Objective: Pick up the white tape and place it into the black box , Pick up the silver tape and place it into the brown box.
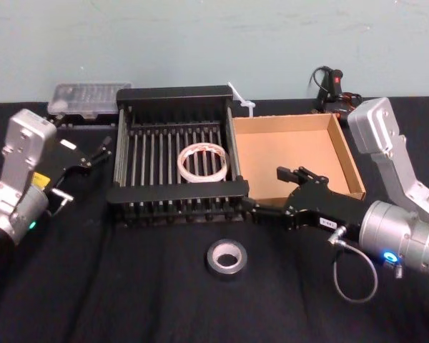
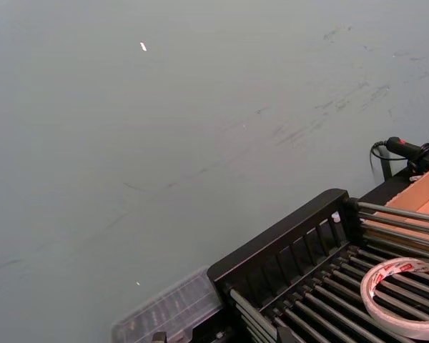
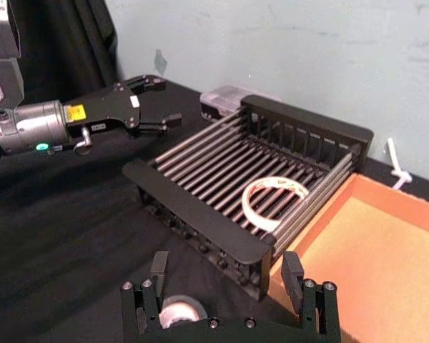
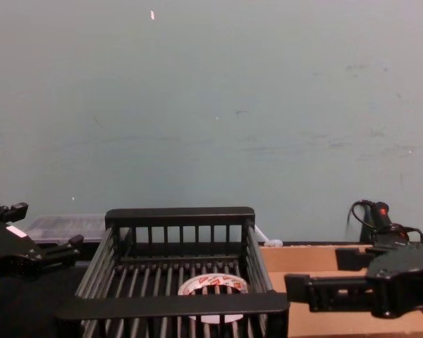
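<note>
Both arms have silver-grey cast housings and cylindrical wrist sections. Right gripper (image 1: 272, 191): matte black, long slim fingers, small white label, blue indicator light and a looped grey cable at lower right. Left gripper (image 1: 106, 148): matte black, yellow label, green indicator light at the left edge.

The head view looks down from high up at the whole table. The chest view sits low and looks straight across at the wall. Both wrist views look close, maybe slanted, over the black box (image 3: 200, 225), which all four views share.
</note>
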